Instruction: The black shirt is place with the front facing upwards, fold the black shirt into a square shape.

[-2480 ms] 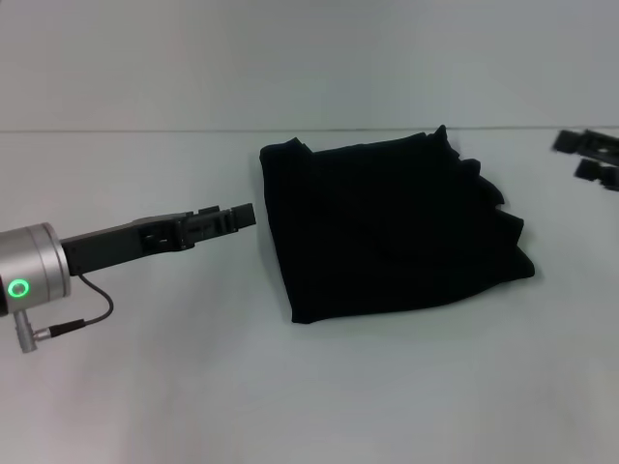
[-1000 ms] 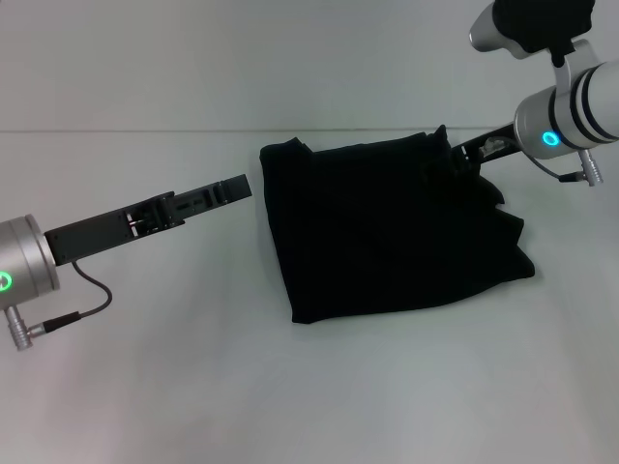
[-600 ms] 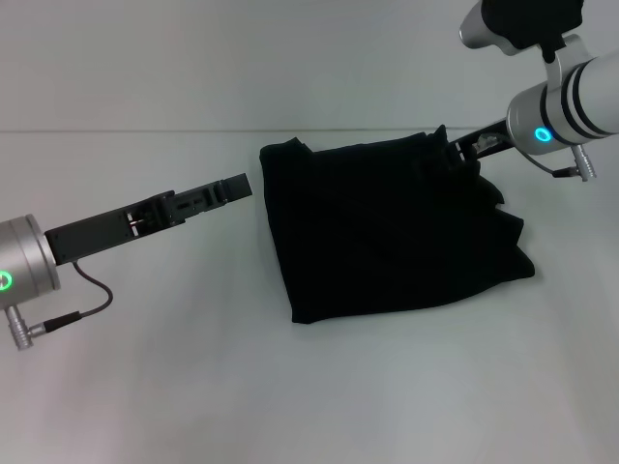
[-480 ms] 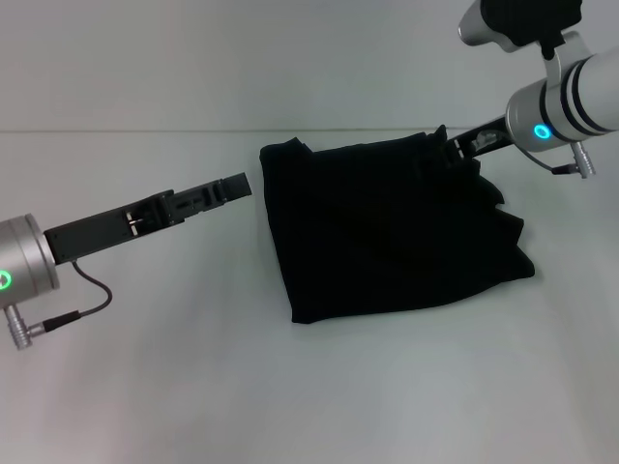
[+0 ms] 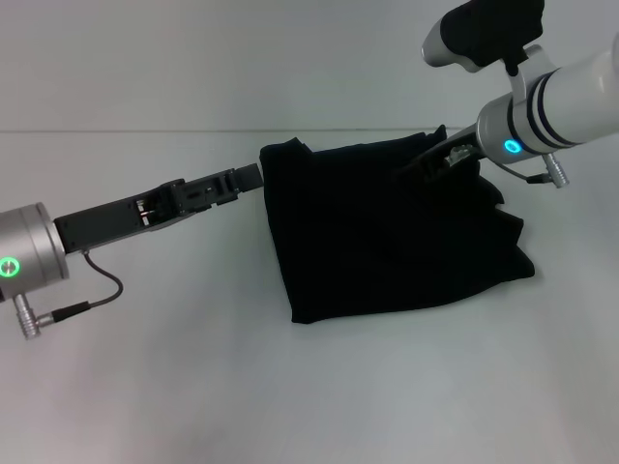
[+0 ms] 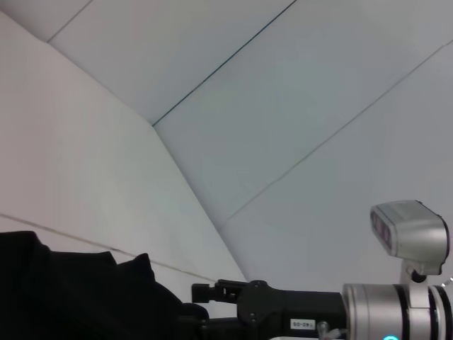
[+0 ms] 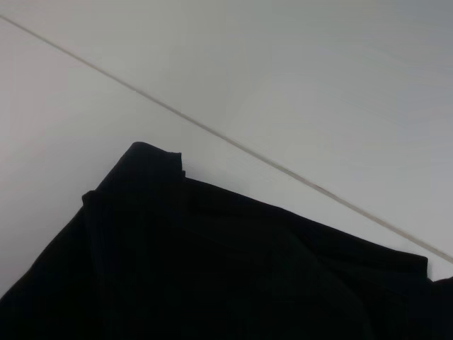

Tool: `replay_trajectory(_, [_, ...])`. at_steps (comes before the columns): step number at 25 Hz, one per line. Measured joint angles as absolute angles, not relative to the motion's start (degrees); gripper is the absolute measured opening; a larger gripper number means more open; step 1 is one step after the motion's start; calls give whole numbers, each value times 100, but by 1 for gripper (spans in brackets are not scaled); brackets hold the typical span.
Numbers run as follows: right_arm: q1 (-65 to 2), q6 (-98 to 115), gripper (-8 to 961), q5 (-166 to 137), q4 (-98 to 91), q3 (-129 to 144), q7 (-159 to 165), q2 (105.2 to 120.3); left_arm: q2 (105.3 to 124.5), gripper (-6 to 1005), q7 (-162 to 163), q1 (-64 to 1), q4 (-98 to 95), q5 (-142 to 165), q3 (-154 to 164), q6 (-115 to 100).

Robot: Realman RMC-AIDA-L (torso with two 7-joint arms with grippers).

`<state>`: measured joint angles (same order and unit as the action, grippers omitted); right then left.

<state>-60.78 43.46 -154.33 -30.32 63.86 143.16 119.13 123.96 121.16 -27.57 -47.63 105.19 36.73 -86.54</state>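
The black shirt (image 5: 392, 227) lies folded into a rough square near the middle of the white worktop (image 5: 290, 387), flat, with a clean straight edge on my left and along the near side, and a stepped, ragged stack of layers along its right edge. No lettering or label shows on the upper face; all I see is plain black cloth. My left pincer (image 5: 247, 178) reaches in from the left, high over the worktop, its tip just beside the shirt's far-left corner; it does not touch the cloth. Its fingers look pressed together into one narrow black bar with nothing between them. My right pincer (image 5: 426, 166) comes in from the far right, angled downward, and sits over the shirt's far-right part, close to the pointed corner that sticks up along the back edge. It is dark against dark cloth, but those fingers are apart and not pinching any fabric. From my left wrist I see the far edge of the shirt (image 6: 78, 297) with its small raised peaks, and beyond it my right arm stretched across just above that edge. From my right wrist I see the shirt (image 7: 212, 262) filling the lower part, its folded corner (image 7: 152, 159) lying on the pale worktop (image 7: 56, 106).
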Motion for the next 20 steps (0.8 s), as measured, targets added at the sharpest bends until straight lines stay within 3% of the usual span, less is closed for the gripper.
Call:
replay_trajectory(15, [-6076, 4298, 911, -15436, -2749, 6390, 14375, 11959, 12406, 771, 12078, -2708, -4743, 10475, 3638, -8726])
replay_trajectory(20, [-6026, 4322, 910, -15415, -2792, 6348, 14554, 11891, 12410, 770, 12050, -2707, -4734, 10471, 3643, -8696])
